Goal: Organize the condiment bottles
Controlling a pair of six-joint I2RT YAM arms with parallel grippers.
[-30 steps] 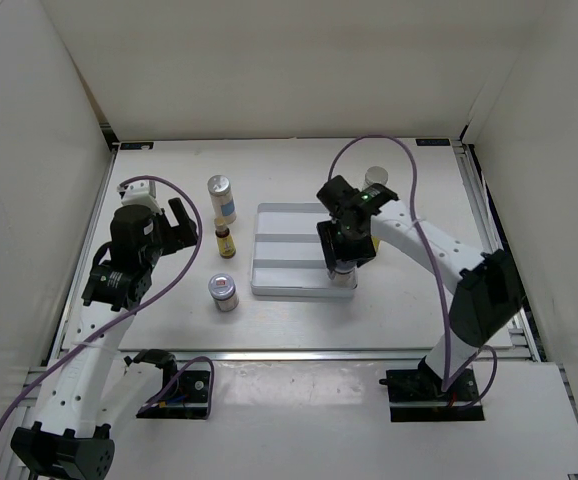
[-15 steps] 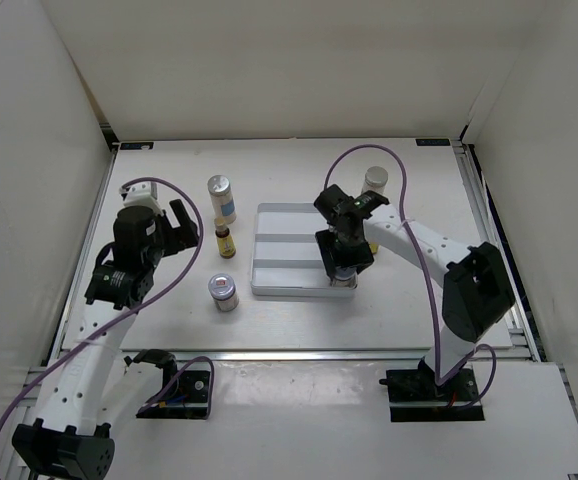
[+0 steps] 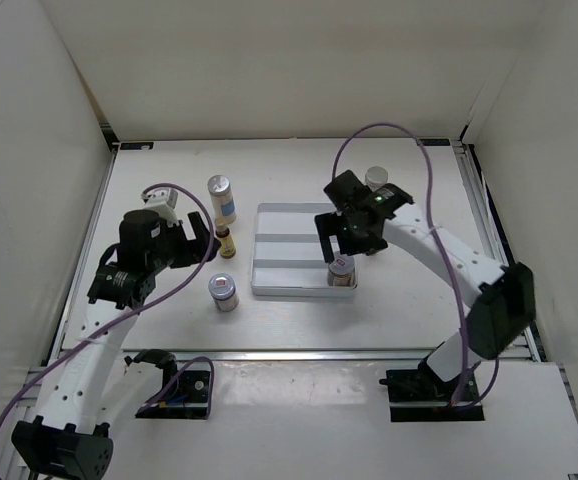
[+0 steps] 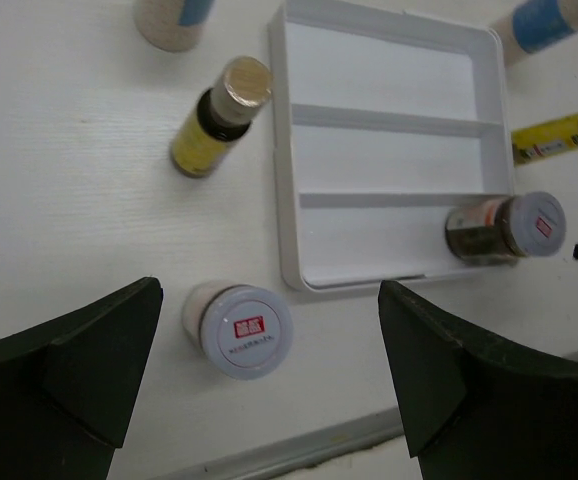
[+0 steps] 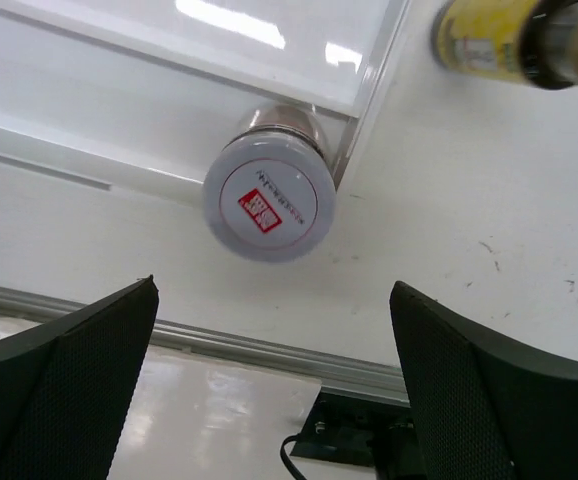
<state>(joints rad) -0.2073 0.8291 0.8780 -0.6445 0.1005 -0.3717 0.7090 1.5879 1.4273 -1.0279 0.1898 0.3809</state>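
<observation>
Silver-lidded jar (image 3: 341, 270) stands in the nearest compartment of the white tray (image 3: 289, 222), right corner; we see the right gripper (image 3: 350, 243) above it, jaws spread, holding nothing. Left gripper (image 3: 197, 243) also spread and empty, near a second jar (image 3: 224, 291) on the table (image 3: 299, 170) just left of the tray.

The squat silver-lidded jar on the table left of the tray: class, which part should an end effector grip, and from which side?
Grip the jar by its round side wall just under the lid, coming straight down from above. It stands upright with bare table around it, apart from the tray, so fingers should fit on either side.
</observation>
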